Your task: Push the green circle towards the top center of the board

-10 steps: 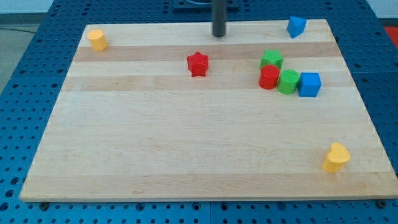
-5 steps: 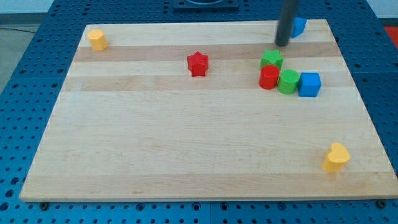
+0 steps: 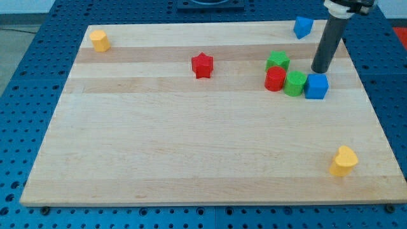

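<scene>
The green circle (image 3: 294, 84) sits at the board's right side, between a red cylinder (image 3: 275, 79) on its left and a blue cube (image 3: 316, 86) on its right, touching both. A second green block (image 3: 277, 61) lies just above the red cylinder. My tip (image 3: 319, 70) is on the board just above the blue cube, up and to the right of the green circle, a short gap from it.
A red star (image 3: 202, 65) lies left of the cluster. A blue block (image 3: 303, 27) is at the top right edge. A yellow block (image 3: 98, 40) is at the top left corner, another yellow block (image 3: 343, 161) at the lower right.
My tip has moved from the top centre to the right and down, ending just above the blue cube. No block has moved.
</scene>
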